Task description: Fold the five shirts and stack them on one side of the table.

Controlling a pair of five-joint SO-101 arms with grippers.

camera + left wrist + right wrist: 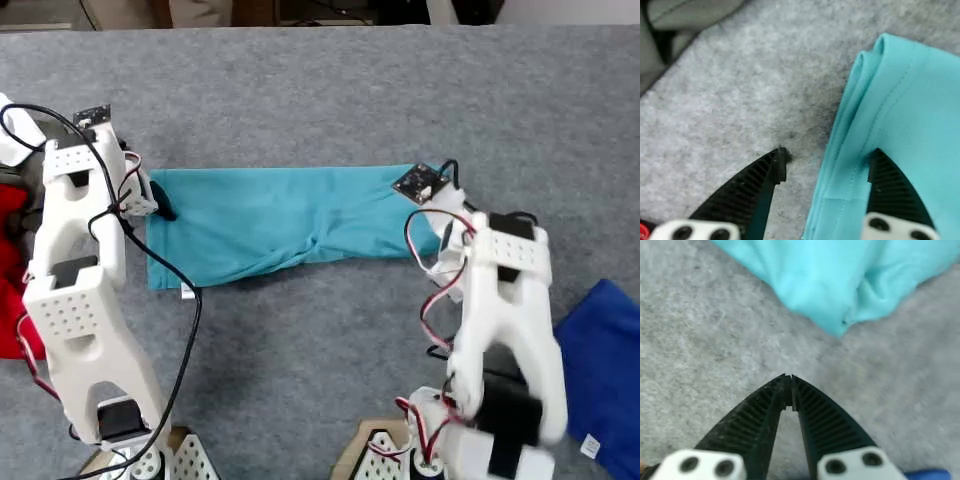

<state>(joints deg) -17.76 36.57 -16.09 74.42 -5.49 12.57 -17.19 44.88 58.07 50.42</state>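
- The teal shirt (280, 225) lies across the middle of the grey surface (330, 90). It is doubled into a long band, and its near edge is rumpled about midway.
- Left jaws: wide apart at the shirt's left end. One tip is over bare felt and the other over the cloth, so they straddle the layered edge.
- Right jaws: closed tip to tip and holding nothing. They sit over bare felt just beside the shirt's right corner.
- Handling, in my judgement: the cloth is thin, light and limp. It will sag between two holds and keep no shape of its own.
- The felt looks likely to drag on the cloth, so I would lift it clear rather than slide it.
- Hold, in my judgement: pinch the stitched edge at each end and bite through every layer. A shallow bite risks peeling off the top ply alone and opening the fold.
- I would open the right jaws before they can take the corner.
- A blue shirt (605, 370) lies at the right edge of the surface and red cloth (10, 260) at the left.
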